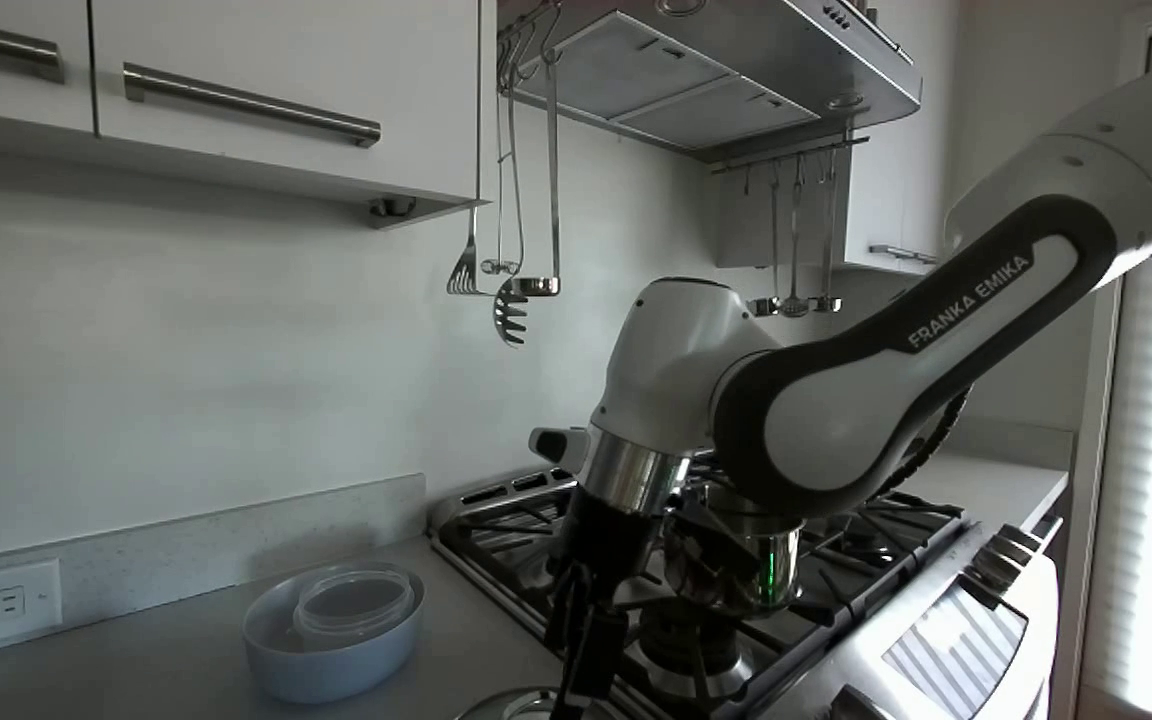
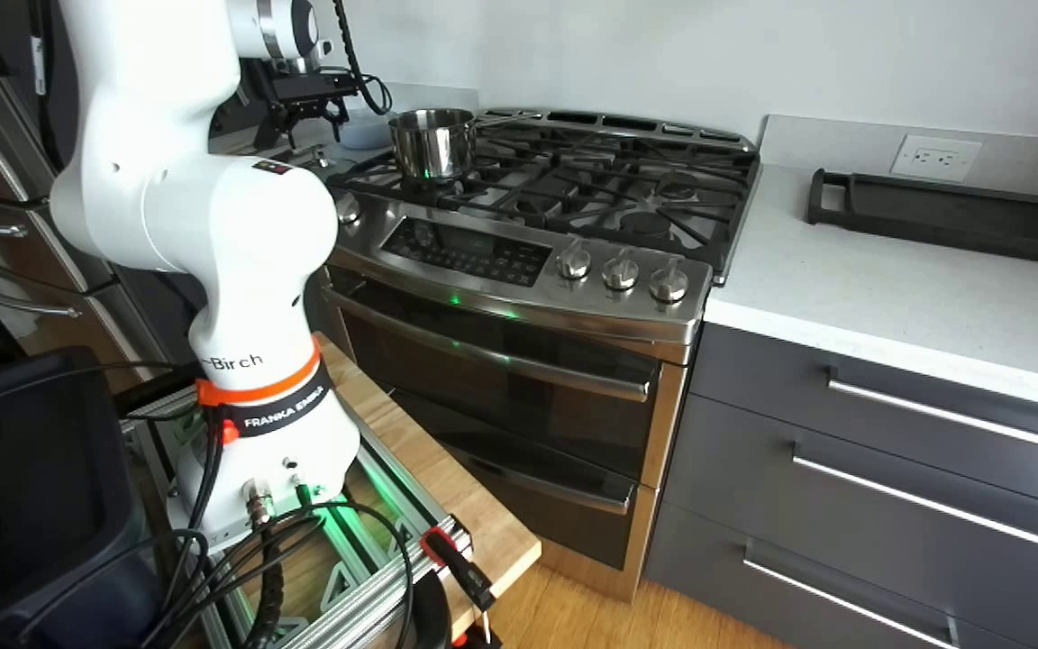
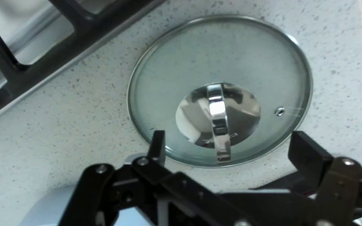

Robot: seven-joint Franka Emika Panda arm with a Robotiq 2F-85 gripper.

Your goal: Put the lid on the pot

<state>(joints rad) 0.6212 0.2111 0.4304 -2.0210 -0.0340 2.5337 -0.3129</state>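
Observation:
The lid (image 3: 196, 59) is round clear glass with a metal rim and a shiny arched handle. It lies flat on the speckled counter in the wrist view; only its edge (image 1: 508, 706) shows low in an exterior view. The pot (image 1: 771, 560) is shiny steel and stands on the stove; it also shows, open at the top, in an exterior view (image 2: 433, 146). My gripper (image 3: 226, 138) is open and empty above the lid, its fingers apart on either side of the handle's line. It points down in both exterior views (image 1: 584, 650) (image 2: 305, 128).
The stove grates (image 2: 555, 171) lie beside the lid, with a black grate edge (image 3: 58, 47) in the wrist view. A pale bowl (image 1: 281, 655) holding a clear container stands on the counter near the gripper. Utensils (image 1: 553, 180) hang under the hood. A black tray (image 2: 960, 216) lies on the far counter.

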